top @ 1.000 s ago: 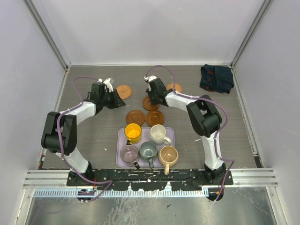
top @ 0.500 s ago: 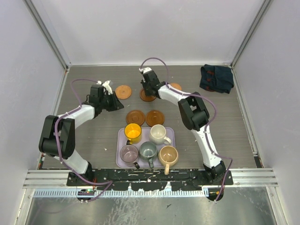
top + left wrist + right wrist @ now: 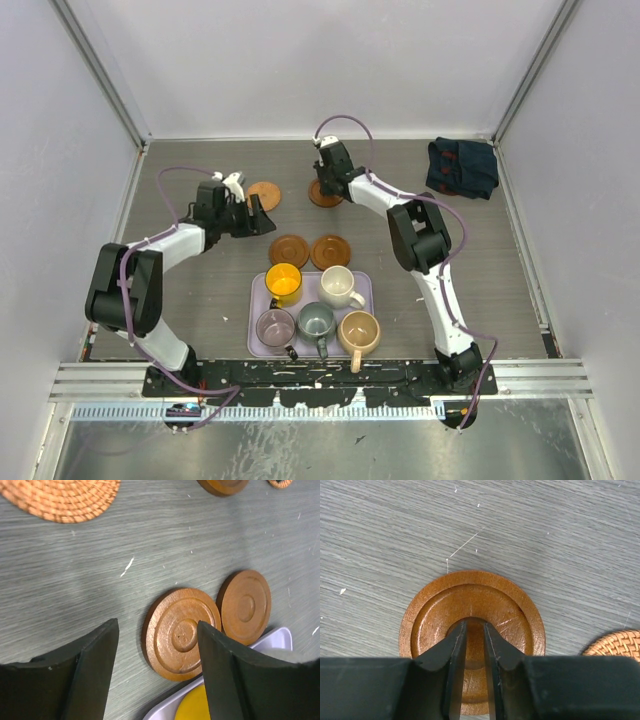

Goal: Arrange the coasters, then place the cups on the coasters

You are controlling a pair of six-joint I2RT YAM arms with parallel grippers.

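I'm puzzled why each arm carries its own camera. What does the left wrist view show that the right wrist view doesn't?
Only the left wrist: two wooden coasters side by side, the lilac tray, a yellow cup, left fingers spread wide. Only the right wrist: right fingers nearly together over one wooden coaster. Both: grey table, a woven coaster.

A grey table [image 3: 190,300] with a wood-grain top forms the floor of a boxed-in cell. Plain white walls close it on three sides: a back wall [image 3: 320,60], a left wall [image 3: 50,200] and a right wall [image 3: 590,220]. Slim metal posts [image 3: 100,70] run up the far corners where the walls meet. A ribbed aluminium rail [image 3: 560,378] lies along the near edge, with a brushed metal sheet [image 3: 320,450] below it. The light is soft and even, casting faint shadows. Close up, fine white scratches [image 3: 129,566] mark the tabletop's grain.
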